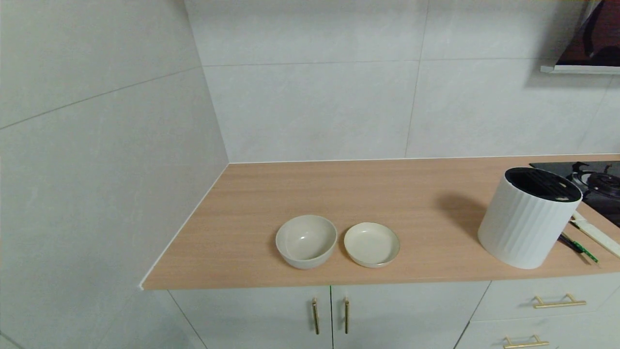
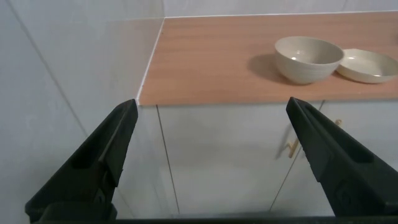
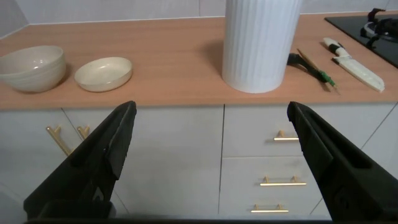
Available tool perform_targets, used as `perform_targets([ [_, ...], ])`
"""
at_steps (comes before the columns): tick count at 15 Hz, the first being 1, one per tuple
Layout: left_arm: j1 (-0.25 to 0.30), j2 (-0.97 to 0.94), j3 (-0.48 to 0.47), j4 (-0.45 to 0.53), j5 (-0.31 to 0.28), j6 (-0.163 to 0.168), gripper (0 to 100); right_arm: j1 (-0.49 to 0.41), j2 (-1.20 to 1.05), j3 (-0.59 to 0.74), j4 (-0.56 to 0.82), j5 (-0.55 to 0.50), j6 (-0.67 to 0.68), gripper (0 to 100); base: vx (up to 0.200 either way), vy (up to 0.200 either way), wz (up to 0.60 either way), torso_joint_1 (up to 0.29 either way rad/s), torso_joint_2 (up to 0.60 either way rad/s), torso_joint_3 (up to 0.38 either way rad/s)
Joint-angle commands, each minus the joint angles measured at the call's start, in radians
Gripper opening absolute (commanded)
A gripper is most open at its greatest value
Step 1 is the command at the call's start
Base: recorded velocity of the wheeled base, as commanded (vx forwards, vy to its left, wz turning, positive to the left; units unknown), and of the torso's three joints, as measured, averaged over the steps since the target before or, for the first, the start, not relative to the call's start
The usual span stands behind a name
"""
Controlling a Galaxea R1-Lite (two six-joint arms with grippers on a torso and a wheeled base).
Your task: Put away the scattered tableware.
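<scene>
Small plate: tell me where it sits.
In the head view, the small plate sits at the front of the countertop, just right of the bowl.

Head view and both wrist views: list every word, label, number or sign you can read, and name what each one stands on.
No text can be read in any view.
Bowl: plain, no print.
Plate: plain, no print.
White ribbed holder: no label on the side that faces the cameras.
Utensils beside the holder: too small to tell whether they carry any marking.

Counter (image 1: 387,194): bare wood behind the bowl (image 1: 306,241) and dish (image 1: 371,244), which sit just apart. Wall (image 1: 97,169) hems my left. Tall white canister (image 1: 528,228) blocks my right; wide gap between it and dish.
</scene>
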Motion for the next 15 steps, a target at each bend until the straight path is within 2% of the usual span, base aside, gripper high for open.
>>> perform_targets([
  [1, 0.001, 0.0, 0.0, 0.0, 0.0, 0.0, 100, 0.0, 0.001, 0.0, 0.0, 0.0, 0.0, 100, 0.0, 0.0, 0.0, 0.0, 0.0, 0.0],
  [7, 0.001, 0.0, 0.0, 0.0, 0.0, 0.0, 100, 0.0, 0.001, 0.0, 0.0, 0.0, 0.002, 100, 0.0, 0.0, 0.0, -0.026, 0.05, 0.031],
  [15, 0.001, 0.0, 0.0, -0.001, 0.0, 0.0, 100, 0.0, 0.001, 0.0, -0.002, 0.0, 0.002, 100, 0.0, 0.0, 0.0, -0.218, 0.48, 0.259],
])
